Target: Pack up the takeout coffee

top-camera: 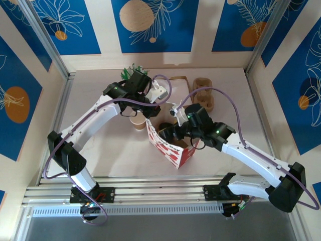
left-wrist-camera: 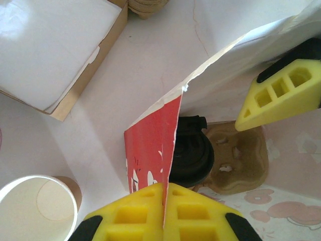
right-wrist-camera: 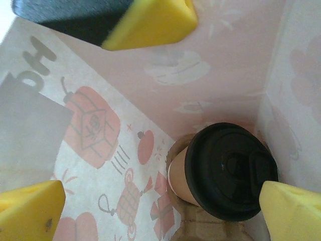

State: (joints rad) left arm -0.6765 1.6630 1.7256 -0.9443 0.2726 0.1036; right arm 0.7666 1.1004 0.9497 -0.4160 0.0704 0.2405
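Left jaws pinch bag (left-wrist-camera: 150,145) edge; right jaws hang spread over takeout coffee (right-wrist-camera: 228,170).

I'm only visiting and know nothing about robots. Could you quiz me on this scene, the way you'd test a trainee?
1. True or false: the left gripper has its jaws shut on the edge of the red-and-white paper bag.
2. What covers the kraft-brown paper cup inside the bag? A) a flat round black lid B) a white dome lid C) nothing
3. Fill in: the right gripper, down inside the bag, has its jaws ____.
Key: 1 true; 2 A; 3 open.
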